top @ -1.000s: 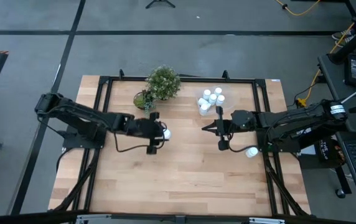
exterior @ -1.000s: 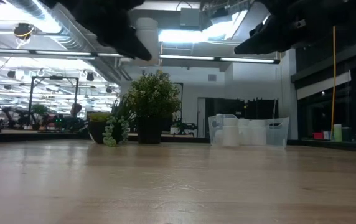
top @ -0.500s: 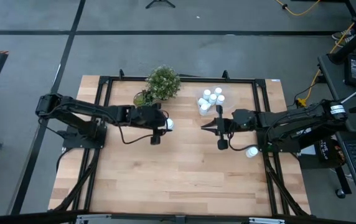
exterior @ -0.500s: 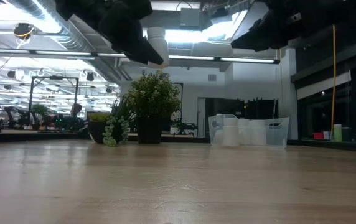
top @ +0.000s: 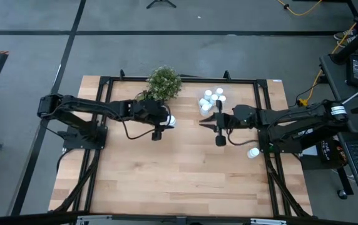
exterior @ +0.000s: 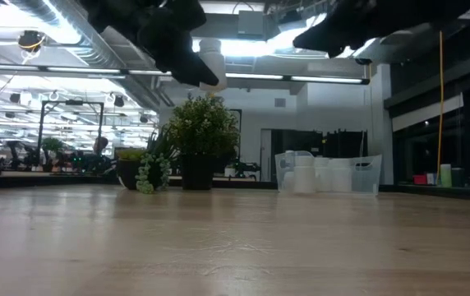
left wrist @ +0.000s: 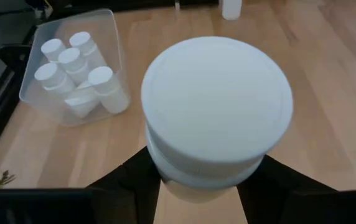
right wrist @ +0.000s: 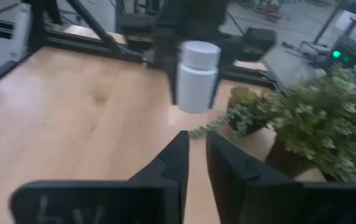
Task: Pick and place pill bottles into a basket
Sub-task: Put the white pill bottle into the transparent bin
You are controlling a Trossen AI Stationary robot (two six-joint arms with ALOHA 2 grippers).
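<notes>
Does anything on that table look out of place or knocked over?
One pill bottle sits alone at the table's right edge, far from the clear basket where six others are gathered. Nothing looks spilled or broken. The left end effector holds one more bottle in the air near the potted plant.

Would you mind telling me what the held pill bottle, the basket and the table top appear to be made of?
Pill bottle in the left gripper: likely opaque white plastic, matte, with a moulded cap rim.
Basket: clear, near-colourless plastic; the bottles inside show through its walls.
Table top: light wood, seemingly butcher-block, with visible plank strips and grain, satin finish.
</notes>
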